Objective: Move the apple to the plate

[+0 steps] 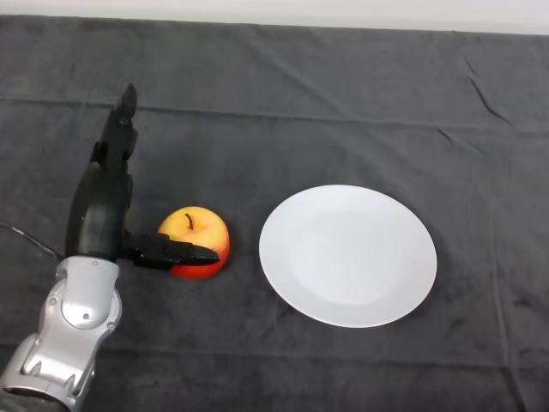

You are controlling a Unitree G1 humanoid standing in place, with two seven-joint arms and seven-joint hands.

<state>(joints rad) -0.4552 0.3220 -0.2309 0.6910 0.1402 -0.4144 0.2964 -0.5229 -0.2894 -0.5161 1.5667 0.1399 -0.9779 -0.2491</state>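
Observation:
A red and yellow apple (196, 230) sits upright on the dark cloth, stem up, a little left of a white plate (347, 255). A narrow gap of cloth separates apple and plate. My left hand (102, 202) is just left of the apple. Its fingers (123, 120) are straight and point away towards the table's far side. The thumb (171, 252) sticks out to the right and lies across the near side of the apple. The hand is open and not closed round the apple. The plate has nothing on it.
The dark cloth (343, 103) covers the whole table, with a few creases at the far right. A pale strip (343, 13) runs along the table's far edge.

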